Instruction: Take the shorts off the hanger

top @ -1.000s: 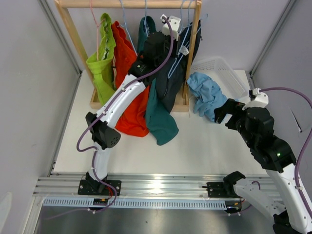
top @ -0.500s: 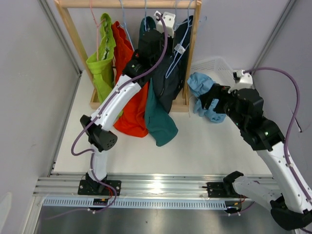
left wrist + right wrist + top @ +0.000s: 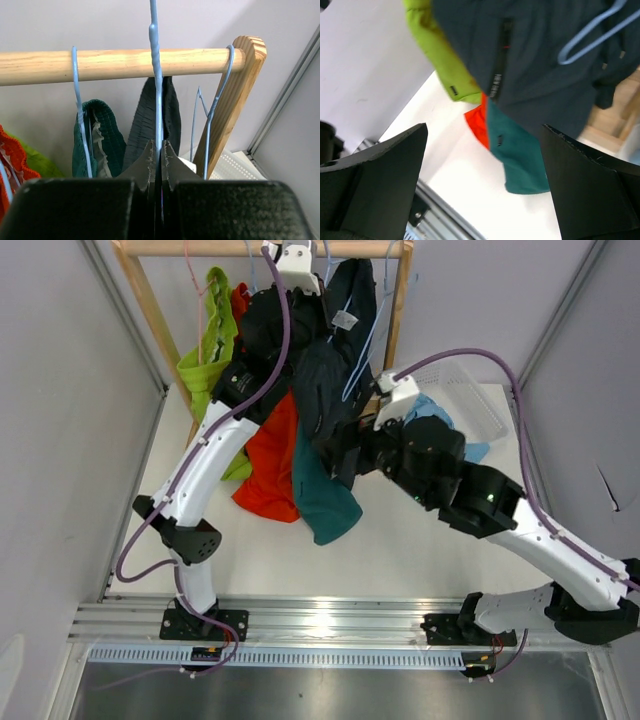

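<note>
Right claw neared four hung shorts; left claw pinches hanger.

I can read no word or number anywhere. Out past the gap between my right fingers, a black strip on the dark navy shorts carries small pale letters too blurred to make out, and the tiny dark tags on the lime green shorts and teal green shorts are just as illegible. Near my left fingers, which pinch the blue hanger, a white tag on the same navy pair is too small to read.
</note>
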Motion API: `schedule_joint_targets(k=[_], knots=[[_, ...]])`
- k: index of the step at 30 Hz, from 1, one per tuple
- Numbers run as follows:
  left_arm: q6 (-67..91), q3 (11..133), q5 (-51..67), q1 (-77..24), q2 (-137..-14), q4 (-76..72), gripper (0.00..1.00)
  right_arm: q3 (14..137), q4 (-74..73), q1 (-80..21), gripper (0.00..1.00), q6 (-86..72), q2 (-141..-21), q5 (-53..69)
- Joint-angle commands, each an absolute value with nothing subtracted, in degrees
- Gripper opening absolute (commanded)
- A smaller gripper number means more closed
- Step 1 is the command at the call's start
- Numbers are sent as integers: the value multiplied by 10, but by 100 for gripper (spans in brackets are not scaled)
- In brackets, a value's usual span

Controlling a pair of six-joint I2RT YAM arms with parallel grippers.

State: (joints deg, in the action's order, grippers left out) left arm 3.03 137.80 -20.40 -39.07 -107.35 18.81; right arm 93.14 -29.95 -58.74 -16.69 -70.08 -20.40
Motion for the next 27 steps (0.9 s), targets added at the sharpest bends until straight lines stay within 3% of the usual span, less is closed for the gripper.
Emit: schedule_joint_targets(k=[1,16,17,20,21,26,27], knots=[[59,1398,-219,-396,-1016,143,0,961,-251,-657,99,-155,-729,-292],[134,1209,-205,-404,-839,151,0,990,-163,-690,97,-127,-843,-370],[138,1196,-203,-404,-828,150,0,993,-161,-690,92,-131,-850,-371],[155,1183,-199,-404,-815,150,0,997,-147,-697,64,-137,-872,-365],[157,1180,-198,-405,-809,149,0,998,-143,-700,46,-139,-876,-365],[173,1157,-197,-405,-793,137,0,995,-141,-729,13,-140,-888,-383],[174,1156,-194,-405,-790,133,0,991,-139,-739,2,-142,-886,-389]])
